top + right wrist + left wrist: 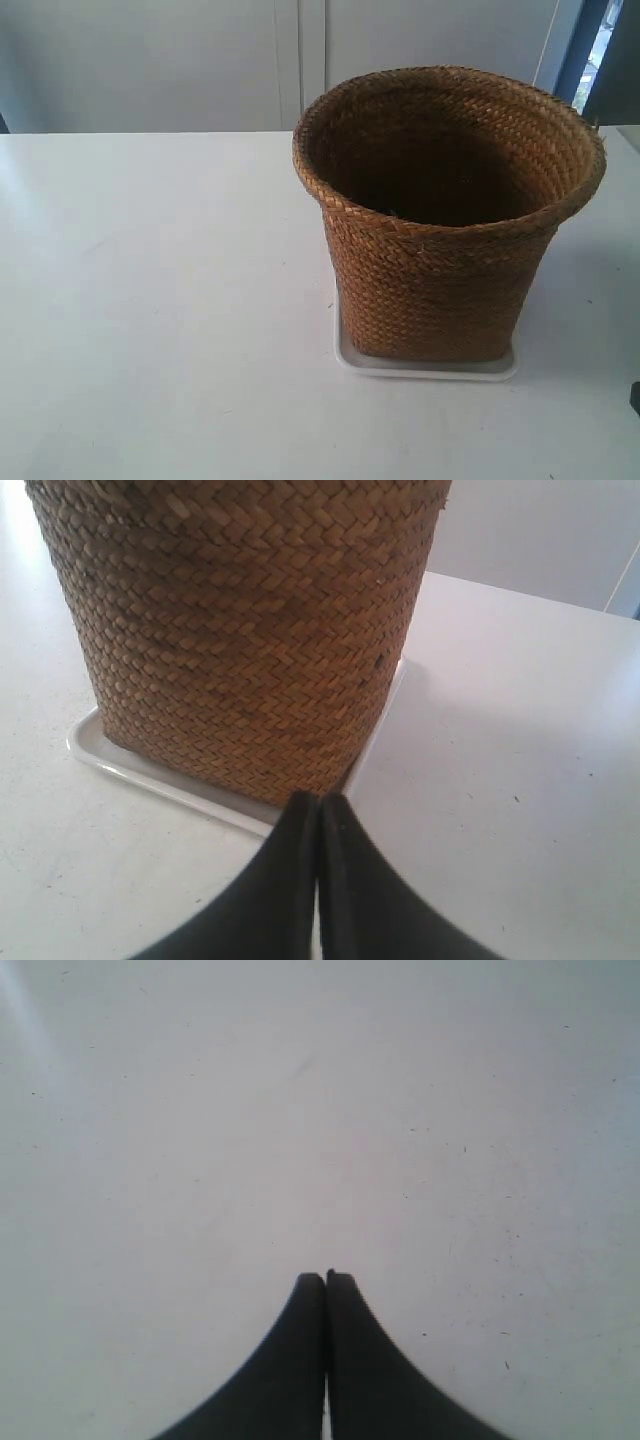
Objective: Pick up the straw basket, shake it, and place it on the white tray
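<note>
The brown woven straw basket [440,270] stands upright on the white tray [425,368], right of the middle in the exterior view, its dark inside showing. The right wrist view shows the basket [250,630] close up on the tray [150,770]. My right gripper [320,800] is shut with nothing in it, its tips just short of the tray's corner and apart from the basket. My left gripper [325,1278] is shut and empty over bare white table, with no task object near it. Neither gripper shows in the exterior view.
The white table [150,300] spreads wide to the left of the basket. A pale wall [150,60] stands behind the table's far edge. A small dark object [635,398] peeks in at the exterior view's right edge.
</note>
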Motion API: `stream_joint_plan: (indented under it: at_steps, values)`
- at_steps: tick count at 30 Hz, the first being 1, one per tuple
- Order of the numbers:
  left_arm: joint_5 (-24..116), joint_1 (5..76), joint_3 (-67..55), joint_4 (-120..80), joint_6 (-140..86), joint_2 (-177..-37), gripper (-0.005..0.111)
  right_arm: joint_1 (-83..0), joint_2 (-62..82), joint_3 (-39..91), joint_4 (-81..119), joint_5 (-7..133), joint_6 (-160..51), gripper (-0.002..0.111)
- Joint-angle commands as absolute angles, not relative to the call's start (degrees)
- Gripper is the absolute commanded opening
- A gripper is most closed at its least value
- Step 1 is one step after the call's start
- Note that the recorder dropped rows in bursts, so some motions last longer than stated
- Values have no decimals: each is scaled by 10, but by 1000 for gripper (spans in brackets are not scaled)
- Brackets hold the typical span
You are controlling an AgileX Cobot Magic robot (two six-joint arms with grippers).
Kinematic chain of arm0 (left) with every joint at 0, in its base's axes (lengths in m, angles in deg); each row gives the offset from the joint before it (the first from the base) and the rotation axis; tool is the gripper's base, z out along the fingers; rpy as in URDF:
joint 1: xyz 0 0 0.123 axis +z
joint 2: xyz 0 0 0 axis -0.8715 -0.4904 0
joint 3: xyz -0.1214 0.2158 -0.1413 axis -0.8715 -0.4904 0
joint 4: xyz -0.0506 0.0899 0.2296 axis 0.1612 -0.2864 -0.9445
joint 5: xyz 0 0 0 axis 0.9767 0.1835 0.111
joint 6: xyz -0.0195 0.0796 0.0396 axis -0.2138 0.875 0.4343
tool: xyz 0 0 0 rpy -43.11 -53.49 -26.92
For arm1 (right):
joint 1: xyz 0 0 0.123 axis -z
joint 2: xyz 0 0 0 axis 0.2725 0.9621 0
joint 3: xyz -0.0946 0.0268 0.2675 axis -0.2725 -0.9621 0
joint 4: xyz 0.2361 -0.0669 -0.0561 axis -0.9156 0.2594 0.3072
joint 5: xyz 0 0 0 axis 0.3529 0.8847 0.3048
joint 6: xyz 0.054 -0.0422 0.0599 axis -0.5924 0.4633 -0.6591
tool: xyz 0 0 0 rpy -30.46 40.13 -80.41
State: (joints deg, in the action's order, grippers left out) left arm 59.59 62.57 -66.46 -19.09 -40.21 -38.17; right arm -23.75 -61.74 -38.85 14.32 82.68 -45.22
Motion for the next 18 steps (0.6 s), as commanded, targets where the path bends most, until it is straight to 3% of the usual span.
stream_joint_plan:
  at_steps: [1,18]
  values:
    - [594,621,-667,-183,-399,-378,0,-238,-620,-392,142,826,-453,0]
    - [594,621,-667,-183,-399,-378,0,-238,-620,-392,142,827,-457,0]
